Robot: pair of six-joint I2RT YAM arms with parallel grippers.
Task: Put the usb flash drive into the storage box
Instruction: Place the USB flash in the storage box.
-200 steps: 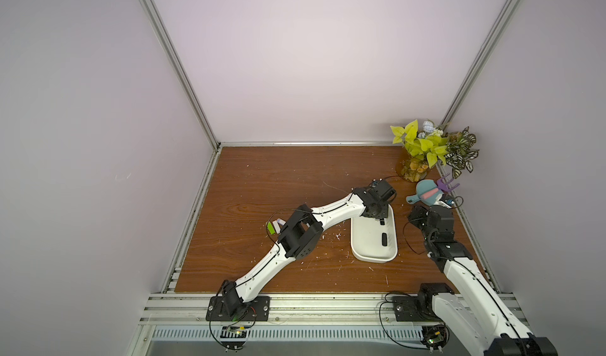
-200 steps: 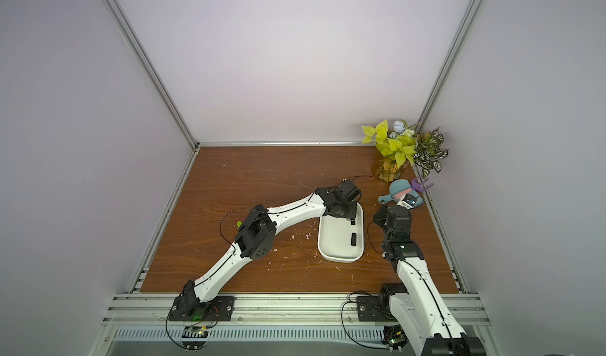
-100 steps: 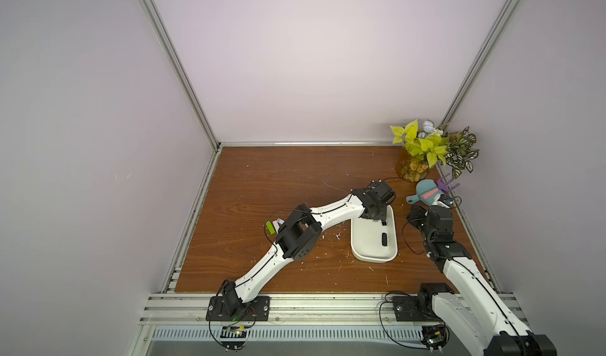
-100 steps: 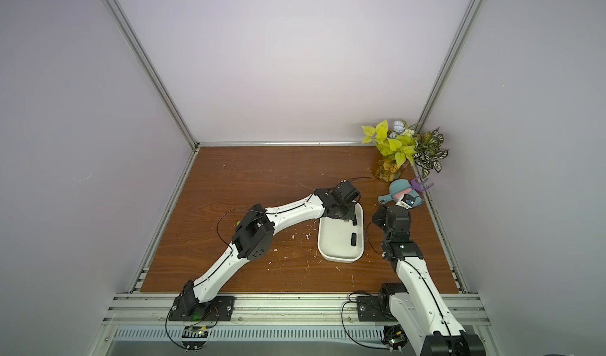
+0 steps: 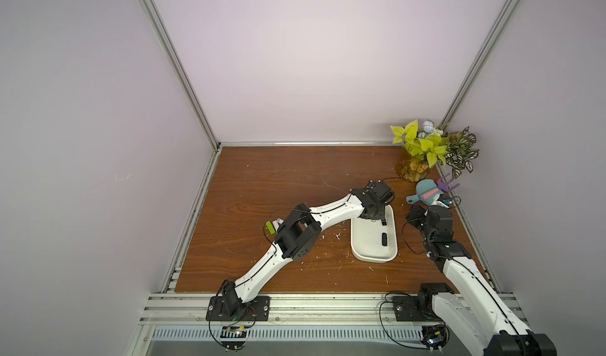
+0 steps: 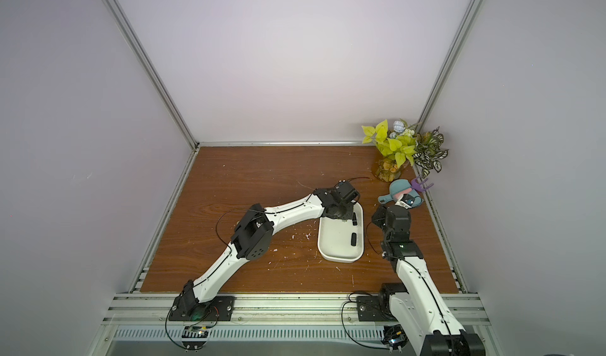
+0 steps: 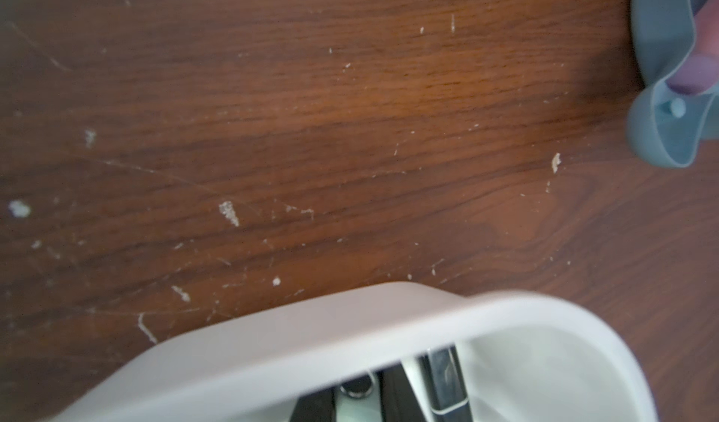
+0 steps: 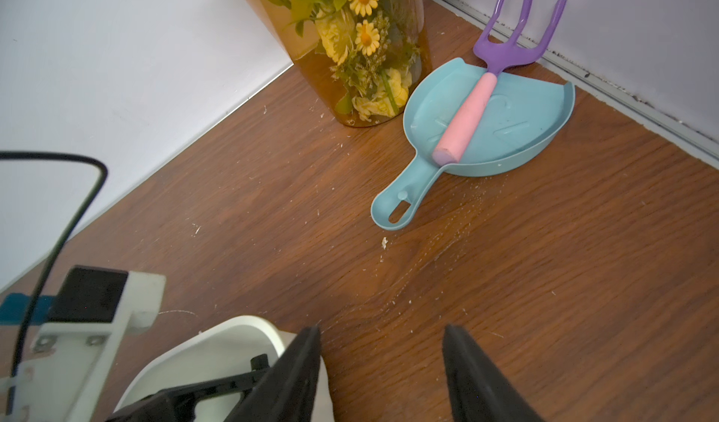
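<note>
The white storage box (image 5: 367,252) (image 6: 331,249) lies right of the table's centre. My left gripper (image 5: 373,218) (image 6: 342,216) reaches down into its far end. In the left wrist view the box rim (image 7: 350,334) hides the fingertips of my left gripper (image 7: 358,385), whose jaws stand a little apart with nothing between them. A black usb flash drive (image 7: 447,377) (image 5: 383,222) lies on the box floor just beside one finger. A second small black stick (image 5: 384,239) (image 6: 353,238) lies nearer the box's middle. My right gripper (image 8: 381,328) (image 5: 412,216) hovers open and empty by the box's right side.
A teal dustpan (image 8: 517,128) (image 5: 423,195) with a purple and pink rake (image 8: 470,112) lies at the back right, next to a vase of flowers (image 8: 362,70) (image 5: 413,170). A green object (image 5: 270,228) sits by my left elbow. The right wall rail runs close by.
My left gripper's jaws have parted slightly inside the box, and the black drive lies free beside them. Both arms have hardly moved.
</note>
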